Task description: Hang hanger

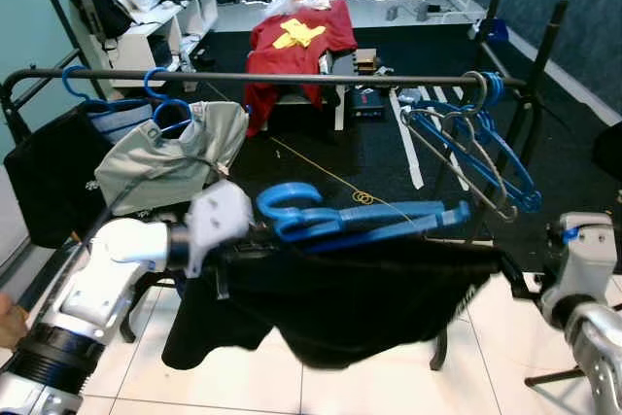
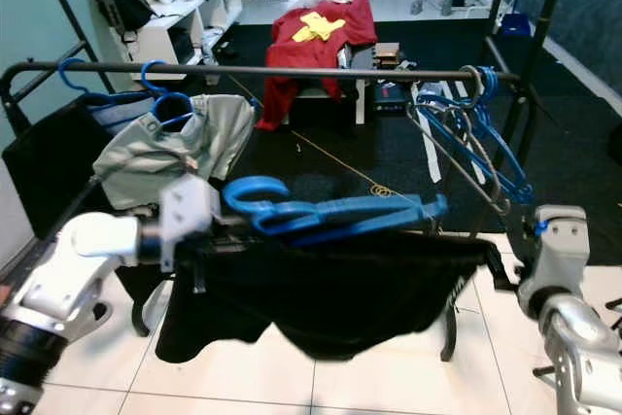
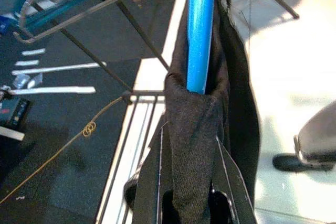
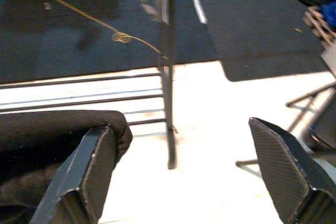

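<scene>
A blue hanger carrying a black garment is held level, below and in front of the black rail. My left gripper is shut on the hanger near its hook, with black cloth bunched between the fingers. The hanger's blue arm runs straight away from that wrist. My right gripper stands open at the garment's right end. One finger touches the cloth edge, and nothing lies between the two fingers.
A grey shirt and a dark garment hang at the rail's left. Several empty blue hangers hang at its right end. The rack's low bars and upright stand ahead. A person's hand is at lower left.
</scene>
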Robot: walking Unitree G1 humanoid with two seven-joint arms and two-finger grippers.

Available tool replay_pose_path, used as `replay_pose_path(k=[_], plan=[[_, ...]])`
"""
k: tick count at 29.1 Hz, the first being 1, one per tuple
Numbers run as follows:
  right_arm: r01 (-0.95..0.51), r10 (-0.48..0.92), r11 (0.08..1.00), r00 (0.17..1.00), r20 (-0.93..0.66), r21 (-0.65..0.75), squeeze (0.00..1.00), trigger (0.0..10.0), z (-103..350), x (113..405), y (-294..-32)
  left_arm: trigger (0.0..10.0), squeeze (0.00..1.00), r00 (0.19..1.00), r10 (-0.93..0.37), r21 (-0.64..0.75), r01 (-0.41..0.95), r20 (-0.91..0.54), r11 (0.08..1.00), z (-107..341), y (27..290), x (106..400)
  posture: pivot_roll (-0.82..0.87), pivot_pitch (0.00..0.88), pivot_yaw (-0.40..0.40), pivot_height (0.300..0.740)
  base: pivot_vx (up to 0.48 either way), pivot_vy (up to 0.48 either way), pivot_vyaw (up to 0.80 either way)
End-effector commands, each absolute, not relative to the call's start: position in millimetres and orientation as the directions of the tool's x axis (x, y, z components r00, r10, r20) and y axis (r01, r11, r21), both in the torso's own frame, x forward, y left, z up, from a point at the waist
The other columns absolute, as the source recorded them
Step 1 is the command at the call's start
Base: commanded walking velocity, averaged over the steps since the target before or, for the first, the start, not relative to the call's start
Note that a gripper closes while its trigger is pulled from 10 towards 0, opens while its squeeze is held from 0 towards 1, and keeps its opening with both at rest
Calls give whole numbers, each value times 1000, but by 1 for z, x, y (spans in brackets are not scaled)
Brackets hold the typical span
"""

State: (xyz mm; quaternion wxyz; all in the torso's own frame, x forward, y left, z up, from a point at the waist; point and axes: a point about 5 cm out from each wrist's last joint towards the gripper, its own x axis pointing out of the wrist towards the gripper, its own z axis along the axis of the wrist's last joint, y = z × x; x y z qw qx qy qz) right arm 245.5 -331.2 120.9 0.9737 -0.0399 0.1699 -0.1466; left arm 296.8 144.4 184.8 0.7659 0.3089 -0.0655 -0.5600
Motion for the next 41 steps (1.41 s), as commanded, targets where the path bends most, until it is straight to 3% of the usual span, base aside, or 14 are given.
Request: replay_pose_path(k=[1,3,7,8,10,12,13,17,24,30,31,34,36,41], plan=[[503,-552,832,787,-274,-233,1000,10000,133,221,-377,10000,0,441,-833,586,789,-333,183,188,174,302,-116,0,38,740,0,0,0],[556,-595,802,776,-209,-219,1000,10000,145,216,-388,10000,0,417,-833,580,801,-364,148,185,173,303,-118,0,48,740,0,0,0],[364,-363,932,931,44,-1,1000,10000,195,234,-361,10000,0,327,-851,559,828,-410,49,178,159,304,-129,0,65,740,0,0,0],[364,-363,932,931,44,-1,1000,10000,195,234,-361,10000,0,327,-851,559,828,-410,49,178,159,304,-129,0,65,740,0,0,0],[102,-110,984,993,46,149,1000,10000,196,245,-325,10000,0,307,-868,574,818,-390,32,181,148,308,-130,0,70,740,0,0,0],[102,-110,984,993,46,149,1000,10000,196,245,-325,10000,0,307,-868,574,818,-390,32,181,148,308,-130,0,70,740,0,0,0],[-45,46,979,999,-1,198,1000,10000,187,246,-305,10000,0,303,-877,584,811,-372,33,184,144,310,-128,0,70,740,0,0,0],[-273,320,914,940,-122,299,1000,10000,161,232,-271,10000,0,313,-893,615,787,-323,54,189,137,313,-124,0,70,740,0,0,0],[-303,360,826,933,-30,476,1000,10000,163,227,-270,10000,0,312,-913,641,764,-263,77,194,132,315,-132,0,73,740,0,0,0],[-360,370,813,926,71,457,1000,10000,179,223,-273,10000,0,256,-923,632,774,-286,19,193,131,313,-140,0,77,740,0,0,0],[-412,412,830,907,86,376,898,10000,185,221,-267,10000,0,224,-921,620,784,-318,-23,191,131,311,-143,0,81,740,0,0,0],[-450,447,832,890,90,325,898,10000,190,219,-262,10000,0,203,-919,611,790,-339,-51,189,131,310,-143,0,81,740,0,0,0],[-601,615,781,788,-38,167,0,10000,186,217,-235,10000,0,120,-902,581,798,-414,-160,182,126,304,-136,0,82,740,0,0,0],[-743,739,668,656,-157,37,0,10000,189,218,-214,10000,0,42,-868,550,789,-494,-274,177,120,300,-133,0,82,740,0,0,0]])
